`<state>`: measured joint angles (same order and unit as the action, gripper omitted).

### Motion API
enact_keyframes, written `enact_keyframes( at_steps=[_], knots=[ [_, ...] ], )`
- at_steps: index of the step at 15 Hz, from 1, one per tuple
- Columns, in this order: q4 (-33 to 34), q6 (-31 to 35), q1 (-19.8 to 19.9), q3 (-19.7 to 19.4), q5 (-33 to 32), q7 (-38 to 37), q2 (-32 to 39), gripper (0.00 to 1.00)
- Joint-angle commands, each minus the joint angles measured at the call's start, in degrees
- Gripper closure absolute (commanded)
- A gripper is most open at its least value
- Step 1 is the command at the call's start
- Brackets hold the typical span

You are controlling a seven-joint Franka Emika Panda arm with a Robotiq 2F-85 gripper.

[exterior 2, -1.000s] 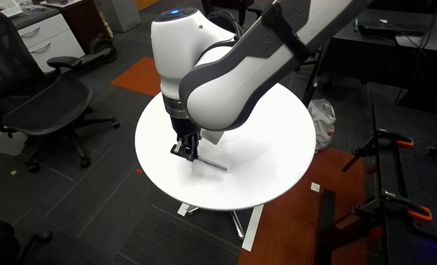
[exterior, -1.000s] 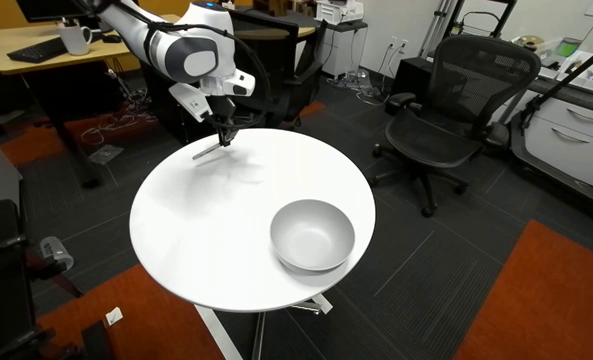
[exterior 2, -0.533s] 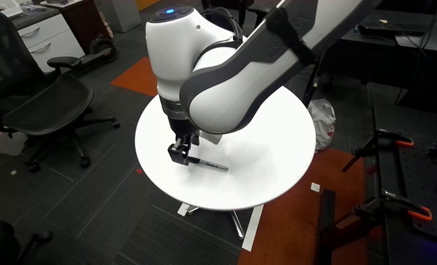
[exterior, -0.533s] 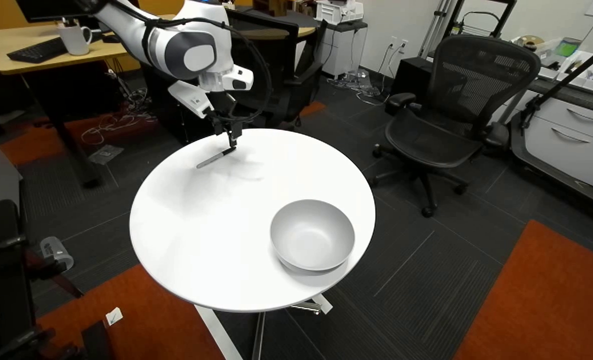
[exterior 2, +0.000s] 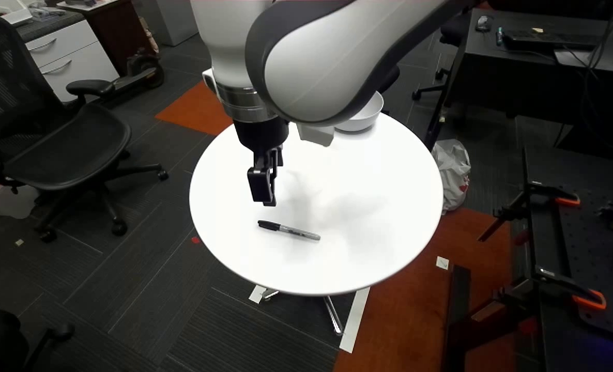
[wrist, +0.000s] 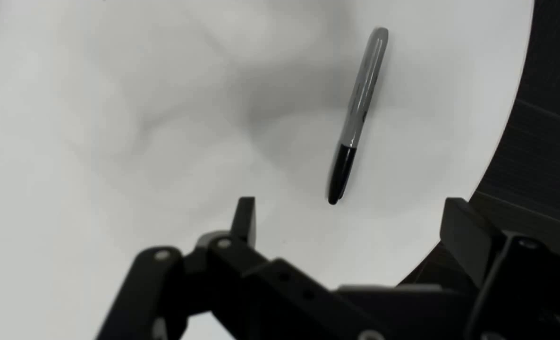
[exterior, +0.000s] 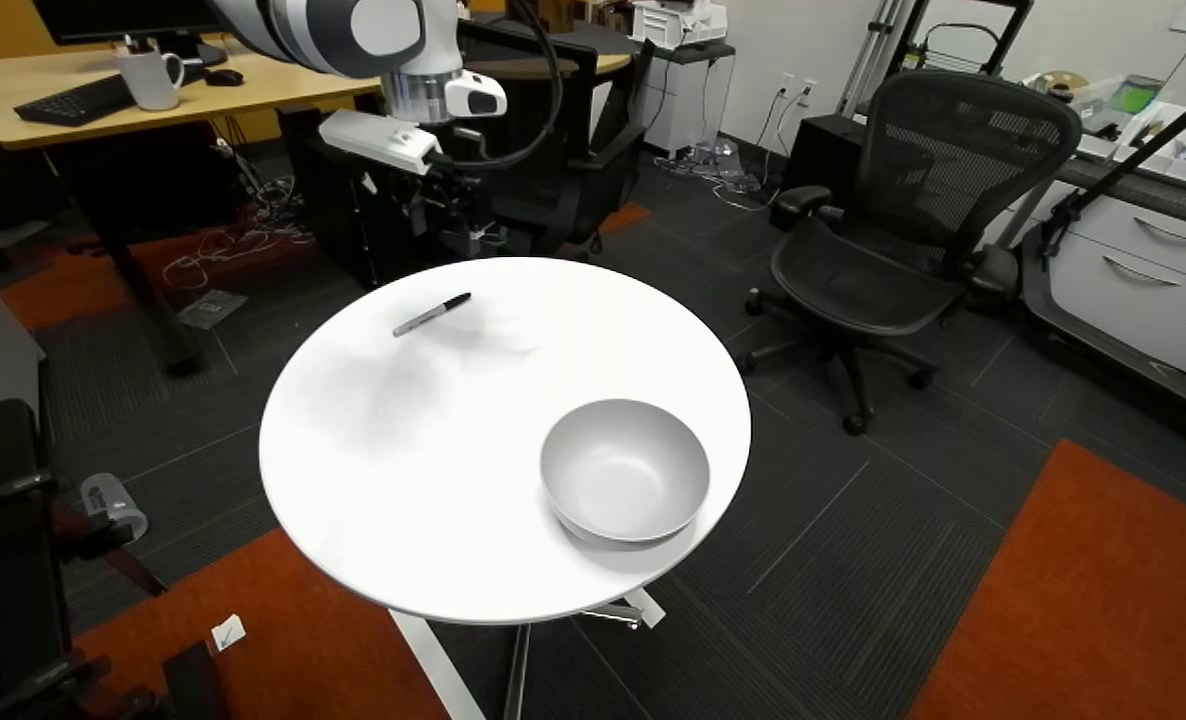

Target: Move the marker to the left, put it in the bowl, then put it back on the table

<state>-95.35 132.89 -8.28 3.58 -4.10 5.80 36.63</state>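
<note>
- In an exterior view, the thin grey marker with a black cap (exterior: pixel 432 314) lies flat on the far left of the round white tabletop (exterior: pixel 433 480).
- The black two-fingered hand (wrist: pixel 351 200) hangs raised, apart from the marker, spread wide, as the wrist view shows best.
- Either the leftward shift or the final return looks done; I cannot tell which. If the wide grey bowl (exterior: pixel 625 480) comes next, the hand must centre over the marker, lower and pinch.
- At near right, the bowl shows its whole inside, without the marker; the white robot arm (exterior 2: pixel 311 67) partly hides it in an exterior view.
</note>
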Motion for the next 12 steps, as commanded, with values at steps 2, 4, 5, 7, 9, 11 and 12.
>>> enact_keyframes(
  at_steps=[2,4,5,7,9,11,12],
  knots=[
    [-3.56,-3.31,1.4,1.4,-0.86,4.92,-4.21,0.0],
    [-4.29,-2.15,1.54,1.55,-0.8,6.26,-4.19,0.0],
    [-4.67,-1.77,1.57,1.6,-0.73,6.56,-4.18,0.0],
    [-5.77,0.32,1.51,1.59,-0.54,6.37,-3.95,0.0],
    [-7.07,3.37,1.0,1.2,-1.09,5.22,-3.52,0.0],
    [-8.23,6.64,0.73,1.03,-1.51,4.9,-3.16,0.0],
    [-8.73,8.1,0.68,0.93,-1.69,4.83,-3.01,0.0]
  ],
)
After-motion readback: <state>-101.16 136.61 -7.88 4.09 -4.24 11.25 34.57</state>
